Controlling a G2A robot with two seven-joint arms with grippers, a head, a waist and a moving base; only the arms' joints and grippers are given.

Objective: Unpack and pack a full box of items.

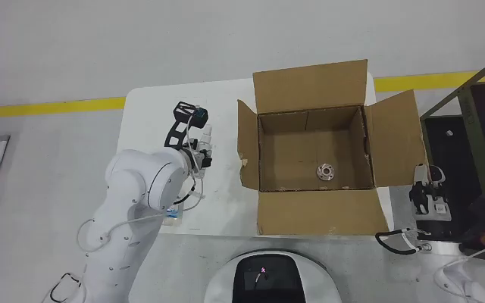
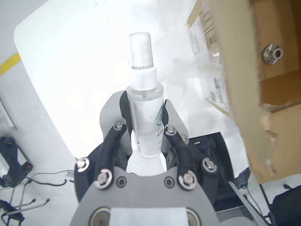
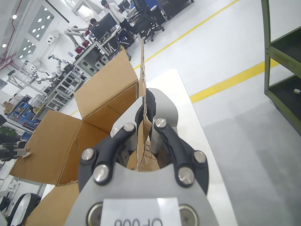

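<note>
Honestly, left gripper (image 2: 145, 107) is clamped low on the spray bottle (image 2: 142, 71), so it could tip out; right gripper (image 3: 146, 110) pinching the box flap (image 3: 142, 71) might tear it

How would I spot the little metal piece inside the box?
Find the big open brown cardboard box on the white table. On its floor lies a small round silver metal part with a centre hole, the only thing inside.

- The box (image 1: 311, 121) sits on the right half of the table (image 1: 151, 114).
- A metal fitting (image 1: 326, 171) lies inside it, on the floor.
- The bottle (image 2: 147, 118) is in the left tool (image 2: 145, 108), left of the box.
</note>
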